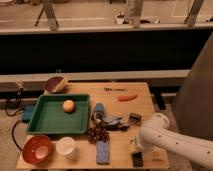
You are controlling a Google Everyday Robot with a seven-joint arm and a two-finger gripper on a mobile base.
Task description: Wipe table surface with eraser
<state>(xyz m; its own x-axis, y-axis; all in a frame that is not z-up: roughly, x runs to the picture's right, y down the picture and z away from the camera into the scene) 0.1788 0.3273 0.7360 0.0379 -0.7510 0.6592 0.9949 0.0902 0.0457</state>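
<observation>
One wide counter (145, 107) of light tan wood fills the middle of the view and carries everything else. Next in bulk is the robot's white arm (175, 145), which reaches in from the lower right, low over the counter's near right corner. A green tray (50, 122) sits on the left half with an orange ball (68, 105) inside it toward its far right. Behind the tray's far left corner stands a dark red bowl (55, 84). At the near left corner is an orange bowl (37, 148), with a white cup (65, 146) just to its right. A long flat blue strip (102, 151) lies near the front edge, its length running front to back, and a dark cluster of grapes (97, 134) lies just behind it. An orange carrot (127, 98) rests toward the far right. The gripper (135, 149) is at the arm's tip, pointing down at the near right part of the counter; I cannot tell whether its jaws are apart or closed. The eraser (137, 159), a small near-black block, lies directly under it, close to the front edge and well right of the strip, and its long axis seems to run from the far edge toward the near one. A small dark clip (134, 119) sits behind it.
</observation>
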